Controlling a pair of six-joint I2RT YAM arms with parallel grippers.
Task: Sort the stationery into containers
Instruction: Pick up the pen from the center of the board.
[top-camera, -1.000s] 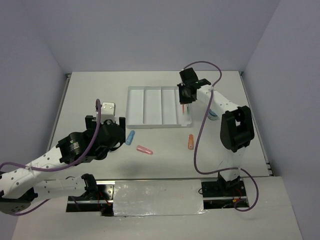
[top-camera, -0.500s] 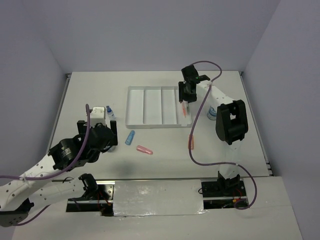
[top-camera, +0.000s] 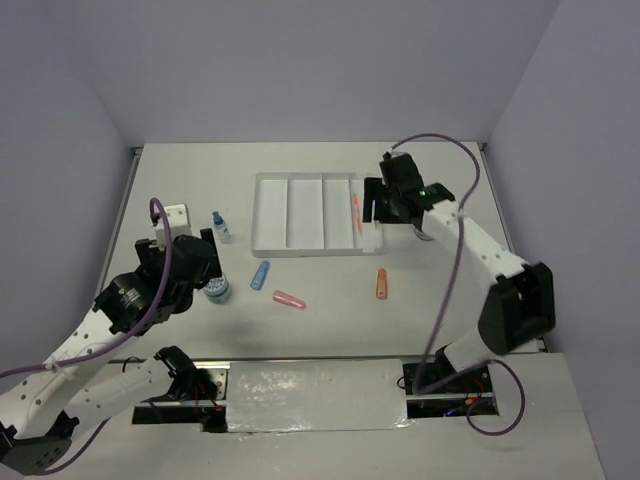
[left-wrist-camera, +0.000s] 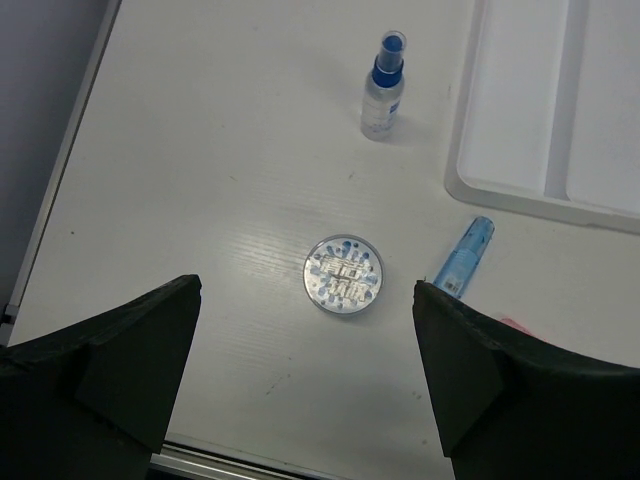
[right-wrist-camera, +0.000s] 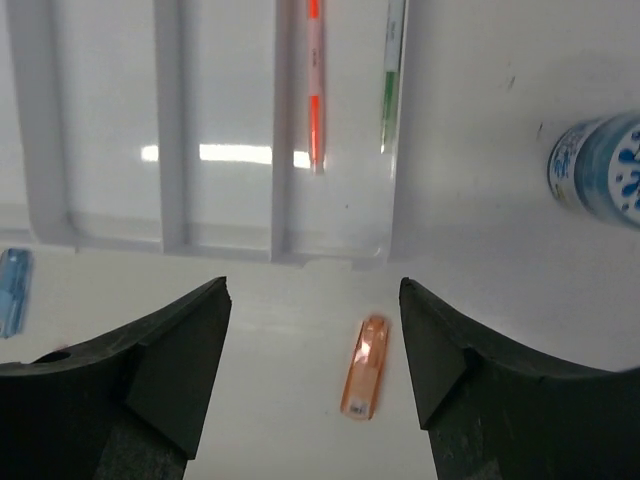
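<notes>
In the rightmost compartment of the tray (top-camera: 304, 212), find the orange pen (right-wrist-camera: 314, 85), lying lengthwise just beside the divider. Locate the green pen (right-wrist-camera: 392, 75) along the tray's right wall; cannot tell whether inside it or on the rim. No item visible in the other three compartments. Outside the tray, on the table (top-camera: 330, 330), note the unsorted items: orange stick (right-wrist-camera: 365, 380) just off the near right corner, pink stick (top-camera: 289, 299) and blue stick (left-wrist-camera: 462, 256) near the front wall, bottle (left-wrist-camera: 382, 85) upright to the left of the tray, left jar standing upright near the blue stick, right jar (right-wrist-camera: 600, 165) to the right of the tray. Read the right gripper (right-wrist-camera: 313, 290) as released: fingers spread wide, nothing held, hovering over the near right corner with the orange stick in line with the gap. Read the left gripper (left-wrist-camera: 305, 288) likewise: spread wide, empty, above the table with the left jar roughly between the fingers. Judge the step in hand as the approach to a fresh pick, pens done. For the next move, lower the right gripper until the fingertips reach the table, centre the orange stick in the gap, close across it, then lift and carry to a compartment.
</notes>
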